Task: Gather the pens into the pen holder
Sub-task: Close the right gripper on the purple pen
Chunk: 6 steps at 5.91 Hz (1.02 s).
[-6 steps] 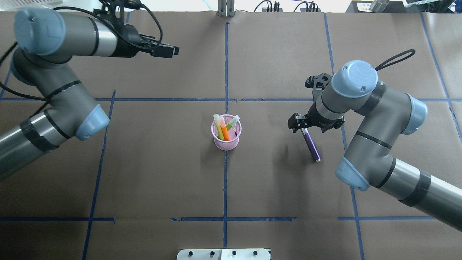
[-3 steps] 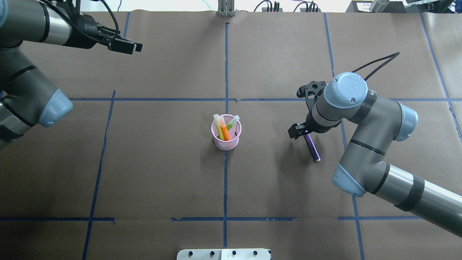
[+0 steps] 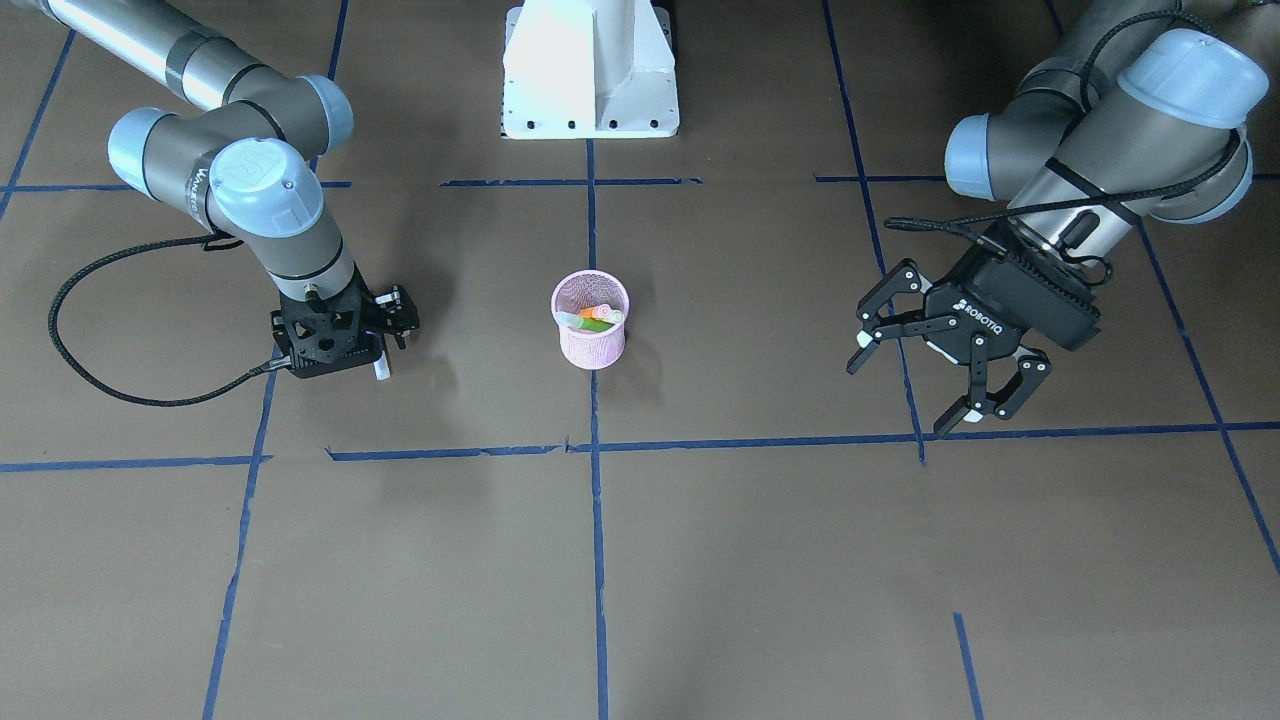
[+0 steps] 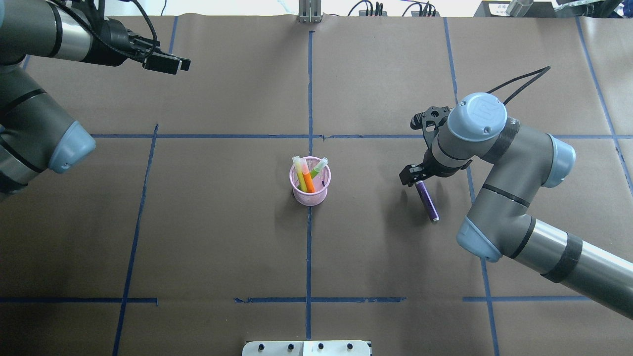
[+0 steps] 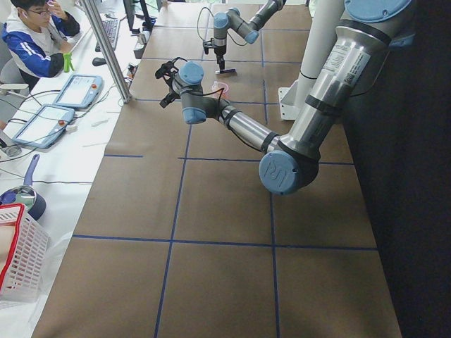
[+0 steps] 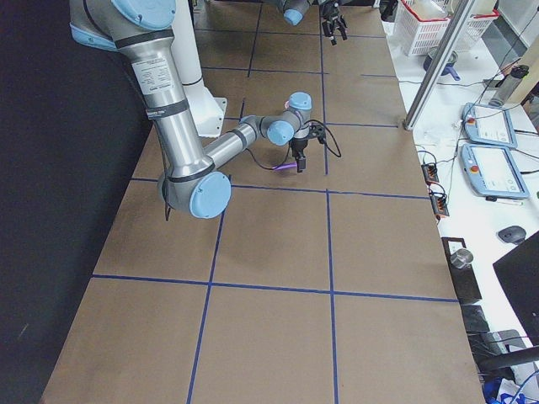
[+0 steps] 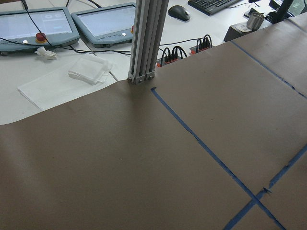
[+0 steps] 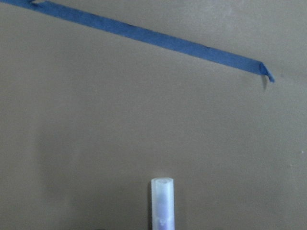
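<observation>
The pink mesh pen holder (image 4: 310, 197) (image 3: 592, 348) stands at the table's centre. In it lean an orange pen (image 4: 308, 183), a green pen (image 4: 320, 166) and a yellow-green one (image 4: 298, 170). The purple pen (image 4: 427, 202) (image 6: 289, 167) lies flat to the holder's right. My right gripper (image 4: 415, 178) (image 3: 372, 335) points down over its far end, open, with the jaws on either side. The pale cap end (image 8: 162, 203) (image 3: 381, 371) sticks out beyond it. My left gripper (image 3: 908, 385) (image 4: 182, 63) hangs open and holds nothing, far off at the back left.
Blue tape lines (image 4: 309, 247) grid the brown table cover. The white robot base (image 3: 590, 70) stands at the near edge and an aluminium post (image 7: 146, 43) at the far edge. The right arm's cable (image 3: 90, 350) loops over the table. A person (image 5: 35, 35) sits at the side desk.
My right gripper has come down from above the purple pen onto its far end. The pen has not moved. My left arm has drawn back toward the far left corner.
</observation>
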### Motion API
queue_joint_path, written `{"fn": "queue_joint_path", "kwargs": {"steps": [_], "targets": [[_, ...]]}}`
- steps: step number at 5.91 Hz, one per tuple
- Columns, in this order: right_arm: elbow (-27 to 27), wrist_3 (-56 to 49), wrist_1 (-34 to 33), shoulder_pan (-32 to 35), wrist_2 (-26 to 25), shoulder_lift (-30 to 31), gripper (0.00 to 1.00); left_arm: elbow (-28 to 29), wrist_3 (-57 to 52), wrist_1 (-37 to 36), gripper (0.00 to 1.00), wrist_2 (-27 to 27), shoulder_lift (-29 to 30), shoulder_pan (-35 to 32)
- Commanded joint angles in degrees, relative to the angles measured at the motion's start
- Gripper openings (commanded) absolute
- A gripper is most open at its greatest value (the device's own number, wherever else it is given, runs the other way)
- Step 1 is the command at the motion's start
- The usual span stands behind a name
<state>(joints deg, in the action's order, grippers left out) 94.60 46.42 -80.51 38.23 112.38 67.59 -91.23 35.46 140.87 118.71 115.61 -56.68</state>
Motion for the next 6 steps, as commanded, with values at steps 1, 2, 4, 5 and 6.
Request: {"fn": "queue_joint_path", "kwargs": {"steps": [1,2,4,5,6], "targets": [[-0.5,0.1,0.0,-0.1,0.2,-0.5,0.99,0.0,-1.0,0.0,1.00,0.0,-0.2,0.0],[-0.8,0.1,0.0,-0.3,0.3,-0.5,0.99,0.1,-1.0,0.0,1.00,-0.1,-0.4,0.0],[-1.7,0.1,0.0,-0.6,0.4,-0.6,0.99,0.2,-1.9,0.1,1.00,-0.1,-0.7,0.0],[-1.7,0.1,0.0,-0.6,0.6,-0.7,0.99,0.1,-1.9,0.1,1.00,-0.1,-0.8,0.0],[-1.7,0.2,0.0,-0.6,0.6,-1.1,0.86,0.1,-1.9,0.1,1.00,-0.1,-0.9,0.0]]}}
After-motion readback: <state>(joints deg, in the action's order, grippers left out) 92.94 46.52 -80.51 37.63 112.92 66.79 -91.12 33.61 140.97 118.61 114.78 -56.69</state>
